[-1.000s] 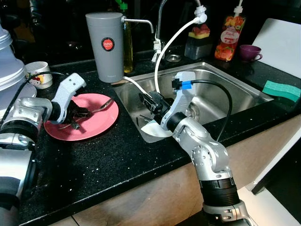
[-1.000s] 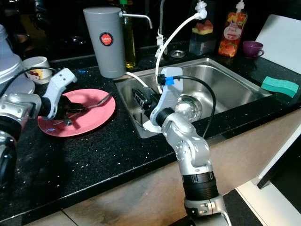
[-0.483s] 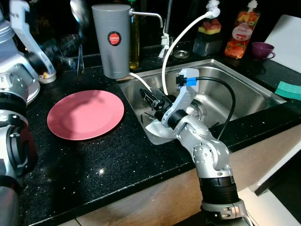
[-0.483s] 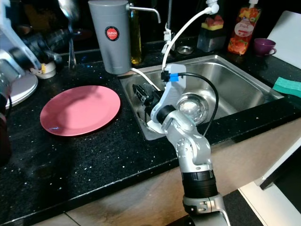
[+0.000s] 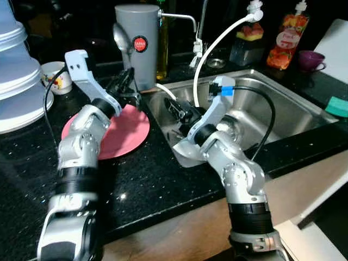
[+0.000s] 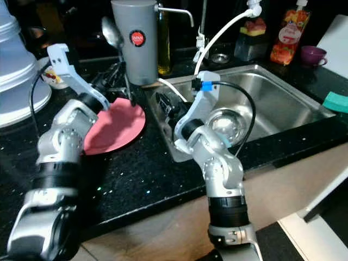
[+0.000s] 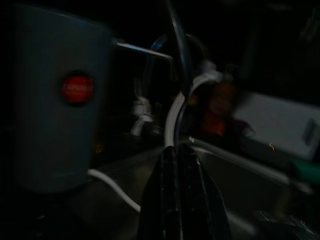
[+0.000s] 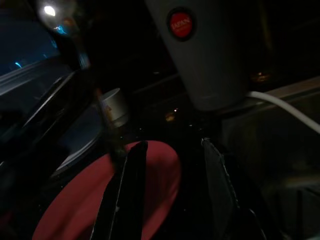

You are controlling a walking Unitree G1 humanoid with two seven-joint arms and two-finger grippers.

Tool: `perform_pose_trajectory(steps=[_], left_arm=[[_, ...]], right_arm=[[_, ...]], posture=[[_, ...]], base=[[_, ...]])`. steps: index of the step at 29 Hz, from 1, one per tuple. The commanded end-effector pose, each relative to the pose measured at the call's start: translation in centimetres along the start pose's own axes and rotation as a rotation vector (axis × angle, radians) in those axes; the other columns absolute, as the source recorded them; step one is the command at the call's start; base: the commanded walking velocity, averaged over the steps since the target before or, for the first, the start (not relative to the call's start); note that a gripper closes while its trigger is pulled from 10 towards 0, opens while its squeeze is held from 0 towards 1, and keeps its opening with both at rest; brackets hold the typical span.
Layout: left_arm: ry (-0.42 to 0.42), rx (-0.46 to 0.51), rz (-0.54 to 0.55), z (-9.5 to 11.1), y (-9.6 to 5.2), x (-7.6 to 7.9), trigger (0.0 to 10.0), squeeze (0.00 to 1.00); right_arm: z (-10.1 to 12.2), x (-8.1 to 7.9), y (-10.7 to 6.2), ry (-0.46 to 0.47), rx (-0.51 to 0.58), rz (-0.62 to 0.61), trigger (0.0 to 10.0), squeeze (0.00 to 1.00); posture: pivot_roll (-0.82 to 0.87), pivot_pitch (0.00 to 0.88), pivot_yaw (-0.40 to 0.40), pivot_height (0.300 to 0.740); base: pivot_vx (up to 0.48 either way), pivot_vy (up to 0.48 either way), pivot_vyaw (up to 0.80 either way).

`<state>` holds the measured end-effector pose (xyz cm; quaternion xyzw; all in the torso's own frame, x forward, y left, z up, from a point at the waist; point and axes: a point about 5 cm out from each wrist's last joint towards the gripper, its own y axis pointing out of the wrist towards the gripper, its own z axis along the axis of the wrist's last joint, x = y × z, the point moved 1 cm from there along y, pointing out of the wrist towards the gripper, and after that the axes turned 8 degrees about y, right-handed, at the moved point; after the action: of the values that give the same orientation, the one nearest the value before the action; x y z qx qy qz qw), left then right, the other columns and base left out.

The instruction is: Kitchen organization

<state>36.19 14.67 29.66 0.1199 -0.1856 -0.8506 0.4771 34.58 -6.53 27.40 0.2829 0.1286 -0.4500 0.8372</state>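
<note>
Spoon (image 6: 112,33) held upright, bowl end up, pinched in left end effector (image 6: 117,73) above far edge of pink plate (image 6: 117,125); the spoon's bowl sits just beside the grey water-filter jug (image 6: 134,38) with its red round label. Left wrist view is dark and blurred, fingers (image 7: 170,200) pressed together on the thin handle, jug (image 7: 60,100) and sink rim ahead. Plate lies flat on black speckled counter (image 6: 136,174), partly covered by the left arm.

Right end effector (image 5: 176,109) reaches over the left wall of the steel sink (image 5: 283,109), fingers spread with a gap, holding nothing; right wrist view shows both fingers (image 8: 127,190) apart, pink plate (image 8: 160,175) and jug (image 8: 210,55) beyond. Round steel bowl (image 6: 225,124) in sink just behind the right arm. White hose (image 5: 217,46) arcs from the tap into the sink.

Small white mug (image 5: 54,76) on counter at far left, beside stacked pale containers (image 5: 19,81). Behind sink: orange soap pump bottle, purple cup (image 5: 310,58). Green sponge (image 6: 337,100) on counter at right of sink.
</note>
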Motion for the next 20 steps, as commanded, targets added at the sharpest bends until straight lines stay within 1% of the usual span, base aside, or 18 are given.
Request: perform_pose_trajectory(steps=[1,2,3,7,9,11,12,14,16,17,19,20], left_arm=[[0.014,-0.019,-0.027,0.3,-0.6,0.4,0.0,0.0],[0.017,-0.025,-0.049,0.7,-1.2,0.3,0.0,0.0],[-0.007,-0.039,-0.077,1.4,-2.2,0.6,0.0,0.0],[-0.021,-0.054,-0.102,1.7,-2.8,0.9,0.0,0.0],[-0.019,-0.072,-0.136,1.7,-3.3,1.4,0.0,0.0],[-0.054,-0.081,-0.192,1.7,-3.9,2.3,0.0,0.0],[-0.054,-0.081,-0.192,1.7,-3.9,2.3,0.0,0.0],[-0.096,-0.084,-0.242,1.5,-4.4,3.0,0.0,0.0],[-0.146,-0.088,-0.261,1.4,-4.6,3.5,0.0,0.0],[-0.164,-0.09,-0.262,1.4,-4.7,3.6,0.0,0.0],[-0.181,-0.091,-0.265,1.4,-4.8,3.7,0.0,0.0],[-0.195,-0.092,-0.258,1.3,-4.8,3.7,0.0,0.0]], right_arm=[[0.1,0.0,-0.1,0.019,0.01,-0.003,10.0,0.0],[0.1,0.0,-0.1,0.031,0.013,-0.002,10.0,0.0],[0.1,-0.1,-0.1,0.053,0.016,0.003,10.0,1.0],[0.1,-0.3,0.0,0.067,0.018,0.015,10.0,1.0],[0.1,-0.6,0.0,0.076,0.02,0.027,10.0,1.0],[0.2,-1.2,0.1,0.09,0.026,0.05,10.0,1.0],[0.2,-1.2,0.1,0.09,0.026,0.05,10.0,1.0],[0.5,-2.2,0.3,0.106,0.032,0.092,10.0,1.0],[0.8,-3.2,0.5,0.13,0.035,0.129,10.0,1.0],[0.8,-3.4,0.5,0.14,0.035,0.139,10.0,0.92],[0.9,-3.6,0.5,0.152,0.036,0.15,10.0,0.92],[1.1,-4.0,0.5,0.179,0.042,0.172,10.0,0.0]], posture=[[-0.04,0.049,0.026,0.74],[-0.04,0.049,0.026,0.74],[-0.04,0.04,0.021,0.74],[-0.04,0.04,0.021,0.74],[-0.03,0.034,0.021,0.74],[-0.03,0.029,0.022,0.74],[-0.03,0.029,0.022,0.74],[-0.03,0.028,0.025,0.74],[-0.03,0.029,0.025,0.74],[-0.03,0.029,0.025,0.74],[-0.03,0.03,0.025,0.74],[-0.03,0.033,0.026,0.74]], base=[[0.0,0.0,0.0],[0.0,0.0,0.0],[0.0,0.0,0.0],[0.0,0.0,0.0],[0.0,0.0,0.0],[0.0,0.0,0.0],[0.0,0.0,0.0],[0.0,0.0,0.0],[0.0,0.0,0.0],[0.0,0.0,0.0],[0.0,0.0,0.0],[0.0,0.0,0.0]])
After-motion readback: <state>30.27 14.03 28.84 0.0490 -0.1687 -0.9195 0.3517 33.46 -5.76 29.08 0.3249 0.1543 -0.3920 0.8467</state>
